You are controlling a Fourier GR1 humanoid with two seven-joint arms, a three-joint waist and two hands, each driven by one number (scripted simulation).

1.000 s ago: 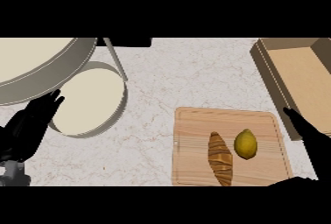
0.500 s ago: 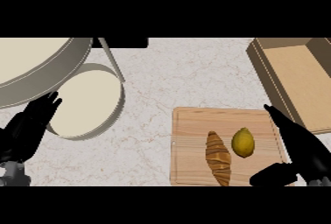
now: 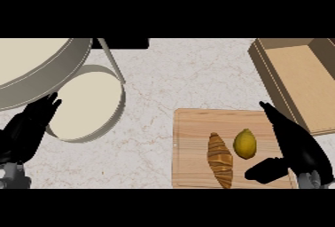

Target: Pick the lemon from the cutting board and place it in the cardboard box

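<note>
Over the right edge of the wooden cutting board (image 3: 196,133), the right hand (image 3: 297,148) has its fingers (image 3: 273,116) stretched straight and close together, pointing away from the robot, while the thumb (image 3: 265,170) juts out to the left over the board's near right corner; the hand holds nothing. Just left of that hand, not touching it, the yellow lemon (image 3: 244,143) lies on the board, with a brown croissant (image 3: 220,159) lying lengthwise just to its left. Beyond the board's right side, the open cardboard box (image 3: 297,84) sits at the upper right of the pale marble counter (image 3: 177,80). At the left edge, the left hand (image 3: 26,131) rests open, fingers straight and slightly apart, overlapping the rim of a round beige pan (image 3: 88,106). A larger round pan (image 3: 36,66) fills the upper left corner.
</note>
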